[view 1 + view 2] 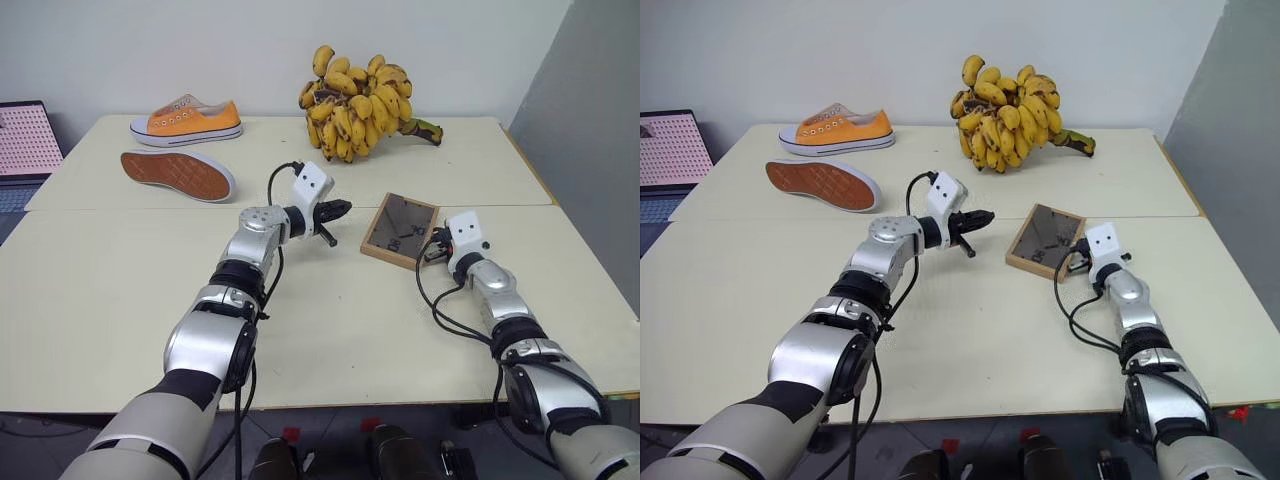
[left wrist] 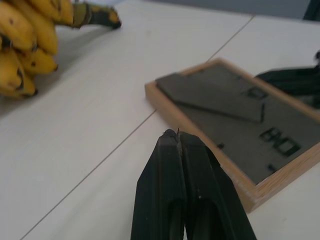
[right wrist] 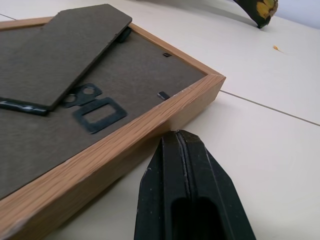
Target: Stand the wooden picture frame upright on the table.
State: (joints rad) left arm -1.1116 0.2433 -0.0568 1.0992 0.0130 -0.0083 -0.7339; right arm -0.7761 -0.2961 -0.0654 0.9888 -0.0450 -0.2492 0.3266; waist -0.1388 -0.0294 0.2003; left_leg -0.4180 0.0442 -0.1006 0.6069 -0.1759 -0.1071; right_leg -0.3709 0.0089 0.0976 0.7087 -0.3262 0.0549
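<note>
1. Both grippers are clenched on nothing: our left gripper [image 2: 182,137] has its two black fingers pressed together, and our right gripper [image 3: 186,137] also.
2. Our left gripper hangs above the table [image 1: 120,290], just beside the left edge of the wooden picture frame [image 1: 400,229], and it does not touch it.
3. Our right gripper is low, with its tips right at the frame's near right edge. We cannot tell if they really touch the wood.
4. We see the frame lying flat and face down, the dark backing up, on the near section of the table close to the seam [image 1: 150,209]. The easel stand [image 3: 60,50] is folded against the backing.
5. We judge that the task is at its beginning: nothing is lifted and the stand is not opened. It remains to raise the frame, to open the stand and to set it upright.
6. Our left forearm reaches forward and bends to the right at the wrist, pointing slightly down toward the frame.
7. Our right forearm goes forward, nearly level, toward the frame's side.
8. Farther away lie a bunch of bananas [image 1: 358,105] and two orange shoes [image 1: 186,118], well apart from the frame.
</note>
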